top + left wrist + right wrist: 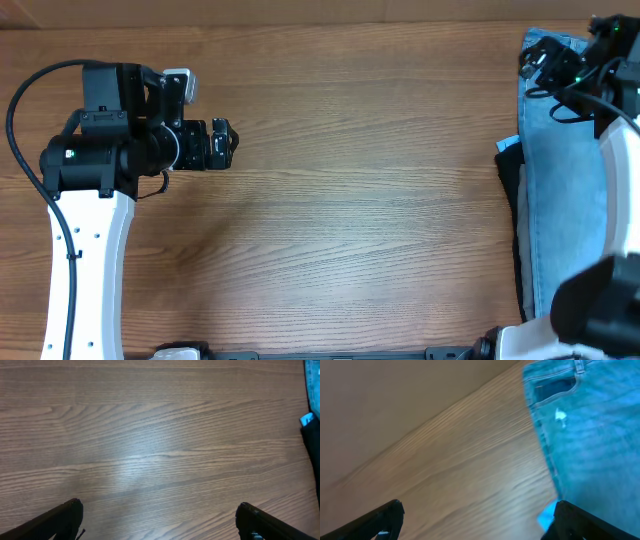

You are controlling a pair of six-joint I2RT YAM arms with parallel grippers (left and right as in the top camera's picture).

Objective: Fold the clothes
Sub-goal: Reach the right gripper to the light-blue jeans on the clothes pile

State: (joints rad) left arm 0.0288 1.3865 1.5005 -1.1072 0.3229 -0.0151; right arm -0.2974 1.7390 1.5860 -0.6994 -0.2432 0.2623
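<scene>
Closest to my lenses are the gripper fingers themselves: on the left gripper (159,509) the two dark fingers (60,520) stand spread wide at the bottom corners of the wrist view with only bare wood between them, holding nothing. It sits well apart from the jeans (565,190), on the opposite side of the table (380,210), with its jaws pointing across the wood toward them. On the right gripper (479,507) the jaws are just as wide and just as empty; one finger sits over wood beside the jeans, the other over the jeans' edge, though I cannot tell from the wrist view whether it touches the cloth. Past those fingers the denim runs away from me, and at its far end I can make out a dark pocket opening (555,387) and a belt loop (579,366). From overhead, the jeans lie flat in a long strip, with the right arm above them. A black garment (508,200) lies tucked against the jeans' long edge on the side facing the left gripper, partly under the denim.
</scene>
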